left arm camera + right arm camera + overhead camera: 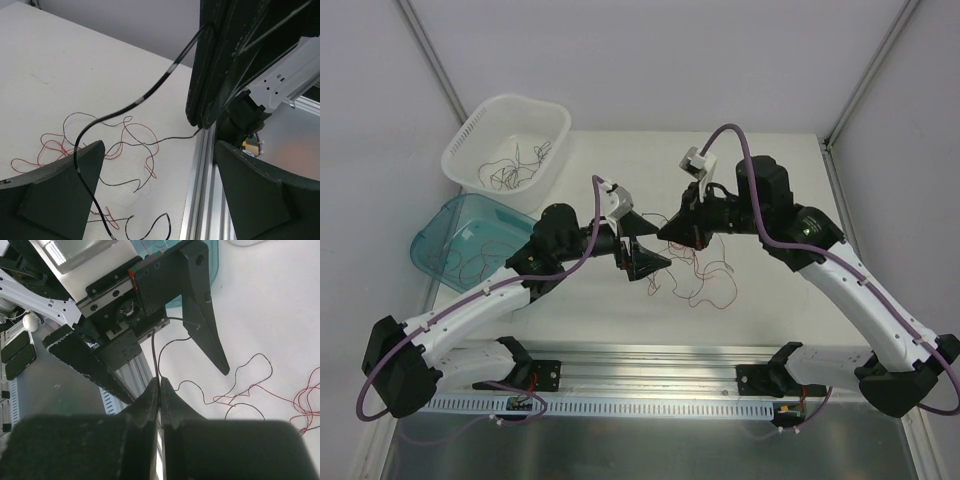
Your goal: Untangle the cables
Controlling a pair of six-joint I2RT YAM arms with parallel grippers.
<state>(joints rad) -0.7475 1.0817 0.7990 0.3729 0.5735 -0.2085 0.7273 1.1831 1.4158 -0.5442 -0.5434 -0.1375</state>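
Two robot arms were pictured meeting over the middle of the table (620, 160) as a heap of cables (685, 275) was being worked apart. The right gripper (160, 385) was seen clenched on a single dark strand (150, 93), which was drawn up from the loose red and dark wires lying on the table just in front of the arms. The left gripper (159, 150) was seen released, its jaws set wide on either side of that raised strand and nothing grasped. The step in hand was judged to be a second grip on the same strand. It would be done best if the hair-thin wire were centred between the pads before closing. The grip should be taken high, close to the right gripper. The pull should be kept slow and straight, so that the strand is slid free and the rest is not dragged along or knotted tighter. Two containers were counted at the far left: one white basket (558, 135) and one teal tub (420, 245), with more thin wires seen in each. One strand was held. The strands left on the table could not be counted, though both red and dark ones were made out.
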